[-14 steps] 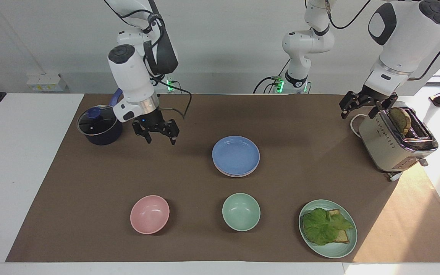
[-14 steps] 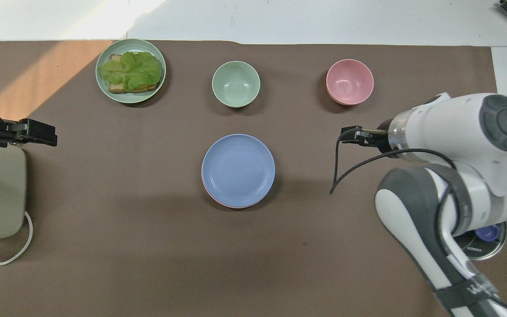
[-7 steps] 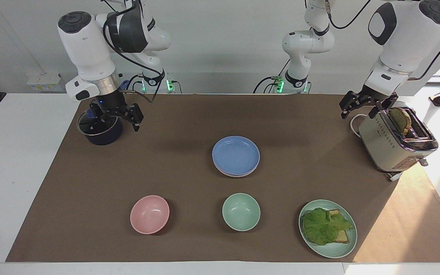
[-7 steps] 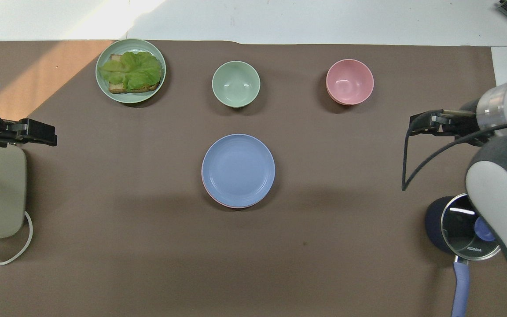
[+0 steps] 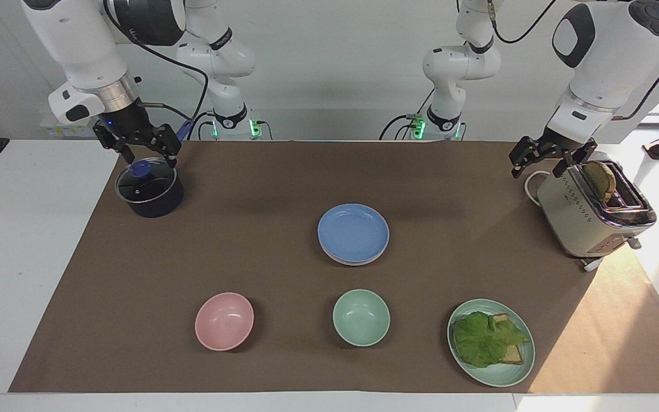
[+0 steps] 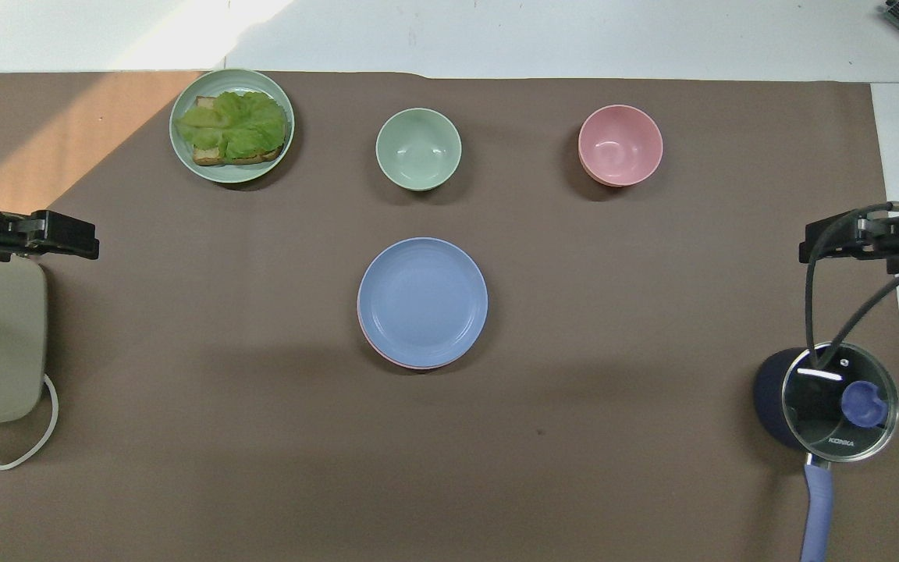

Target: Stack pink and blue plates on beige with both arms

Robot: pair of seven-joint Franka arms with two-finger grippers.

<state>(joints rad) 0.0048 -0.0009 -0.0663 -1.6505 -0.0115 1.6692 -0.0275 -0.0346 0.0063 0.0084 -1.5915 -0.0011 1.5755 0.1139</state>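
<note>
Looks like a robotics lab staged as a mock kitchen. Two white robot arms (image 5: 461, 63) bolted at the 12 o'clock edge of a white table (image 5: 15, 257) before a bare pale wall, green status lights on their bases. Brown paper mat (image 5: 272, 189) across the top. Kitchen props laid out on it: toaster (image 5: 592, 214) at 3 o'clock, lidded saucepan (image 5: 149, 189) at 10 o'clock, bowls and plates elsewhere.

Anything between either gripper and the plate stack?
Nothing visible. The blue plate tops the stack mid-mat, bare mat toward both arms. The right gripper hangs open beside the pot, the left gripper open beside the toaster.
</note>
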